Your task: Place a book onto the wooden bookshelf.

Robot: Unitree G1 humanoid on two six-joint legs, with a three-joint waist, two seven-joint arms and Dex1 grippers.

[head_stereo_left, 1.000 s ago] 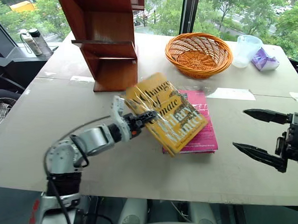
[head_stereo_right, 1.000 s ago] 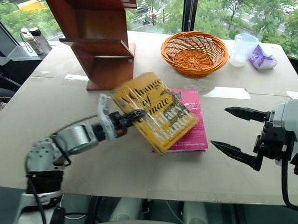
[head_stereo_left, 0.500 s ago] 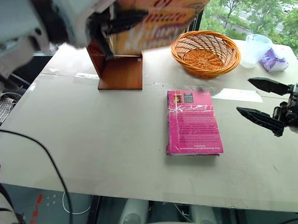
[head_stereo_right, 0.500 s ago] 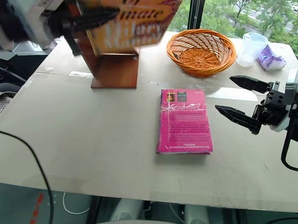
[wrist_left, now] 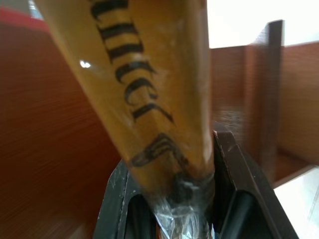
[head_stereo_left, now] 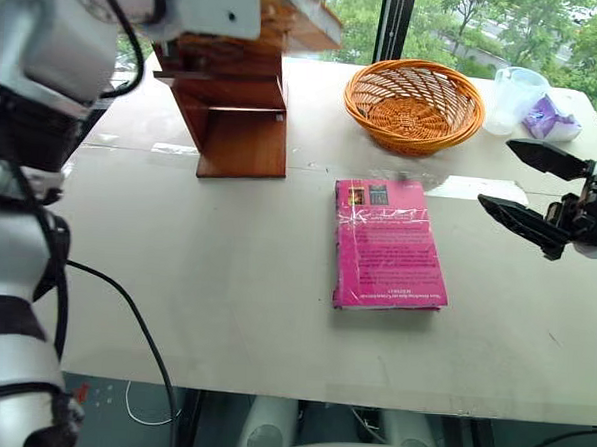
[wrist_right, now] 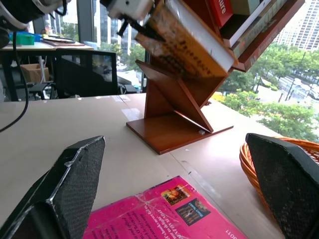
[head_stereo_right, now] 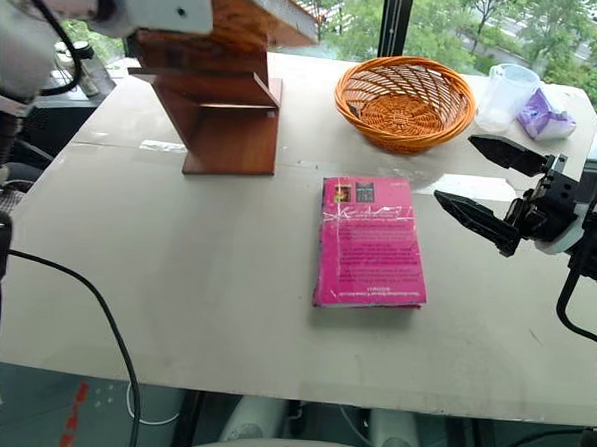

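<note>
Right wrist view: we count one yellow book (wrist_right: pixel 187 45) pinched by left gripper (wrist_right: pixel 142 27) at shelf (wrist_right: pixel 174 112); one pink book (head_stereo_left: pixel 388 243), one basket (head_stereo_left: pixel 415 104); right gripper (head_stereo_left: pixel 531 186) spread.

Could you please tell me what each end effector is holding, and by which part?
Left end effector grips the plastic-wrapped yellow-orange book by one edge; right end effector holds nothing.
</note>
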